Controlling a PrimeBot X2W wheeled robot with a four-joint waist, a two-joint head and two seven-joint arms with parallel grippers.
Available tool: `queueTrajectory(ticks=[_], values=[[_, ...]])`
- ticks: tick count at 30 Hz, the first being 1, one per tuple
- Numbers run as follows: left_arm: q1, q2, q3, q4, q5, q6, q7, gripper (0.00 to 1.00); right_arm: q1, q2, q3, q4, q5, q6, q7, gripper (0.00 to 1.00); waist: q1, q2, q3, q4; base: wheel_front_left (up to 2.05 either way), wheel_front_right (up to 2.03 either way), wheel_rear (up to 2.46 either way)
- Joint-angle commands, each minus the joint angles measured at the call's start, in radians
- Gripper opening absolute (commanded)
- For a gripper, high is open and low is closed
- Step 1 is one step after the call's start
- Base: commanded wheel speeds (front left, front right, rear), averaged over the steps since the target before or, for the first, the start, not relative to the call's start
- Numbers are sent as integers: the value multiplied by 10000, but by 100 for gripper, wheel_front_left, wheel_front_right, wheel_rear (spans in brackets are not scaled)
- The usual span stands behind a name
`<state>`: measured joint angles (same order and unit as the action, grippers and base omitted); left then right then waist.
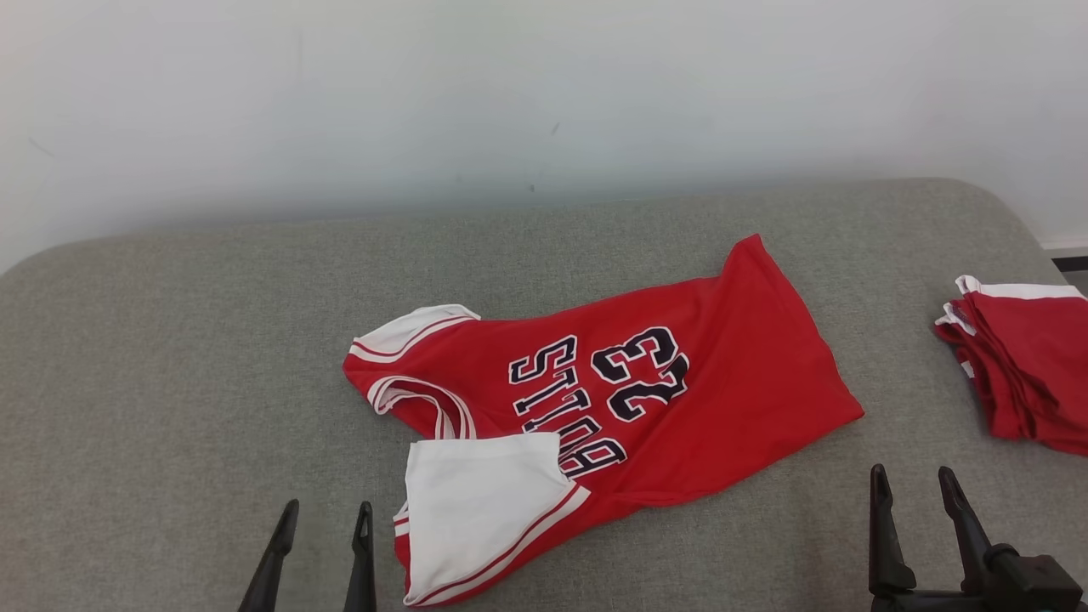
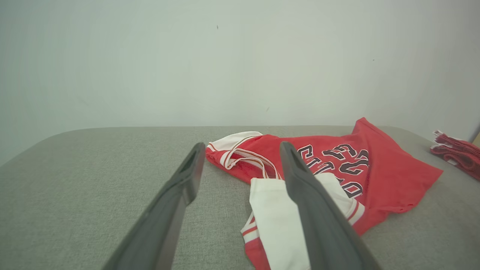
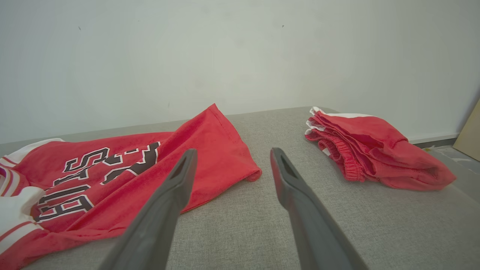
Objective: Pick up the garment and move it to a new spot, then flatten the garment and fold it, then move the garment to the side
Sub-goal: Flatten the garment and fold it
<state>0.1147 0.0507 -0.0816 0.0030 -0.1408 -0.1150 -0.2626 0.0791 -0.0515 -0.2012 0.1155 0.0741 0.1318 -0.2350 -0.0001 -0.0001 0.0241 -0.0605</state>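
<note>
A red basketball jersey with dark lettering and "23" lies spread on the grey cushioned surface, its collar end to the left and a white sleeve part folded over at the near left. The same garment appears in the left wrist view and stretches across the left of the right wrist view. My left gripper hovers open near the front edge, just left of the white sleeve. Open too, my right gripper sits off the jersey's near right hem corner. Neither holds anything.
A folded stack of red garments with white trim rests at the far right edge of the surface, also in the right wrist view. A pale wall stands behind. Bare cushion lies to the left of the jersey.
</note>
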Motion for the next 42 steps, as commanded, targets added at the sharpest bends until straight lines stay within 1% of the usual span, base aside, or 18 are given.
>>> queueTrajectory(ticks=[1,3,6,10,12,13,17,22,24,29,33,35,36,37,42], values=[[-66,-9,-28,78,17,-44,-30,100,-77,25,20,3,92,-20,-22,100,1,1,10,3,0,0,0],[-120,-9,-157,353,-140,-82,-30,100,-74,24,28,38,136,-20,-25,100,1,1,23,0,0,0,0],[-495,152,-626,1398,-299,-128,16,100,-108,24,71,81,199,-20,-21,100,1,1,49,-11,0,0,0],[-1758,430,-1199,2741,-742,-146,511,100,-214,24,194,140,238,-20,-22,100,1,1,126,-112,0,0,0],[-2433,480,-1327,3462,-1113,-138,914,100,-274,26,269,176,282,-20,-36,100,1,1,191,-217,0,0,0],[-2798,547,-1362,3746,-1197,-140,1058,100,-307,24,316,188,302,-20,-42,100,1,1,235,-300,0,0,0],[-4050,481,-1254,5007,-1852,-142,1771,100,-452,25,468,259,374,-20,-66,100,1,1,428,-670,0,0,0],[-5238,445,-1124,6208,-2343,-138,2564,100,-630,25,575,382,493,-20,-134,100,1,1,722,-1139,0,0,0],[-5578,403,-989,6648,-2586,-7,3020,100,-667,25,575,429,515,-20,-158,100,1,1,806,-1298,0,0,0],[-6075,371,-856,7237,-2900,154,3779,100,-748,27,557,490,619,-21,-231,100,1,1,979,-1603,0,0,0],[-6226,425,-866,7436,-2933,202,3939,100,-795,28,561,521,666,-21,-251,100,1,1,1047,-1683,0,0,0],[-6305,496,-898,7540,-2819,321,3887,100,-809,27,577,536,690,-21,-271,100,1,1,1079,-1727,0,0,0],[-6325,556,-904,7600,-2760,444,3881,31,-813,25,581,542,695,-21,-279,100,1,1,1093,-1743,0,0,0],[-6331,625,-872,7644,-2706,591,3828,0,-820,25,585,544,702,-21,-287,100,1,1,1106,-1752,0,0,0],[-6199,1058,-646,7552,-2475,1319,3457,0,-827,27,545,502,760,-21,-296,100,1,1,1195,-1715,0,0,0]])
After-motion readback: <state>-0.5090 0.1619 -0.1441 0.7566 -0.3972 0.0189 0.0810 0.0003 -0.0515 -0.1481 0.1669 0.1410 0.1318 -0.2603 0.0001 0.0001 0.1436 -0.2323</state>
